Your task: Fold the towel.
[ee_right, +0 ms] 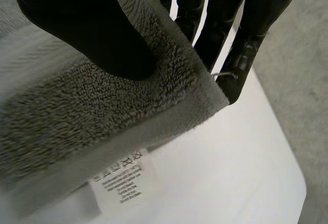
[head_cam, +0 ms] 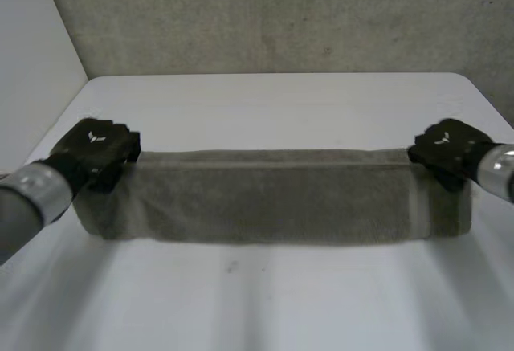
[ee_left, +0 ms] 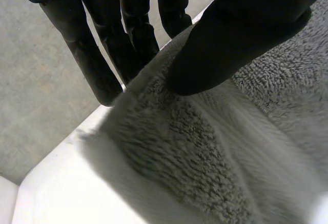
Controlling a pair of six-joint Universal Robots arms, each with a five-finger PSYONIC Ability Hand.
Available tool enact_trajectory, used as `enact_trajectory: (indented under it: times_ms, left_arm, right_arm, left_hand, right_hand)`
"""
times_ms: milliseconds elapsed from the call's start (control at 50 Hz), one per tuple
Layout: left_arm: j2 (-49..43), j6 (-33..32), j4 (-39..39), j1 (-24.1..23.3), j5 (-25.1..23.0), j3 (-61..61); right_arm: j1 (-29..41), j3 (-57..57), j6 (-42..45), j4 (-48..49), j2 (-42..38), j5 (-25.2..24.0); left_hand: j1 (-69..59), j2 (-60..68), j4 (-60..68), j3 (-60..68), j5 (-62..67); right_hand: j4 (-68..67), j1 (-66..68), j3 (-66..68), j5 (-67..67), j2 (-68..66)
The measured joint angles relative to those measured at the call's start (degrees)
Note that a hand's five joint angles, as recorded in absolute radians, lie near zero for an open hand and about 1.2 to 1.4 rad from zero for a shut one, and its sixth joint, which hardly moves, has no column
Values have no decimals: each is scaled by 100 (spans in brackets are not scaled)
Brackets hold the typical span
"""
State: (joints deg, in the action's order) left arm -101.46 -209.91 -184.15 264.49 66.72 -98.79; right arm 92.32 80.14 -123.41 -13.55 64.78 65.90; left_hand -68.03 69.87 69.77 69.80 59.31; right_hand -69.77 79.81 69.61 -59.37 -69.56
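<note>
While both hands pinch it, I see the towel (head_cam: 273, 198) as a long strip across mid-bench (head_cam: 265, 303). My left hand (head_cam: 96, 148) clamps the far corner at 9 o'clock, my right hand (head_cam: 446, 148) the one at 3 o'clock. It looks halved lengthwise already. Crosswise folds remain, I'd judge.

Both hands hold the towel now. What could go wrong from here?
1. The left hand and the right hand each pinch only a corner of the towel between thumb and fingers; a corner might slip out.
2. If the hands move unevenly, the fold may come out skewed.
3. The care label hanging at the right hand's corner could end up showing.
</note>
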Motion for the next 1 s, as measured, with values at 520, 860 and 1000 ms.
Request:
enact_trajectory:
  times_ms: [520, 860, 1000]
  left_arm:
    - [-4056, 320, -121, -676, 880, 4295]
    - [-1891, 1453, -43, -658, 1045, 2039]
    - [-881, 1727, -789, -671, 1032, 467]
  right_arm:
    - [765, -2084, -697, 2385, -2569, 1040]
    - [656, -140, -1752, 2263, -497, 1072]
    - [308, 875, -2058, 1981, 164, 1060]
  left_hand:
    - [4003, -4174, -4177, -4151, -3935]
    - [5806, -6022, -6000, -6012, -5759]
    - [5806, -6032, -6009, -6023, -5760]
  right_hand:
    - [5001, -5650, -4987, 4874, 4977]
    - [5956, -6927, -5991, 5769, 5985]
    - [5846, -6624, -5784, 5737, 5780]
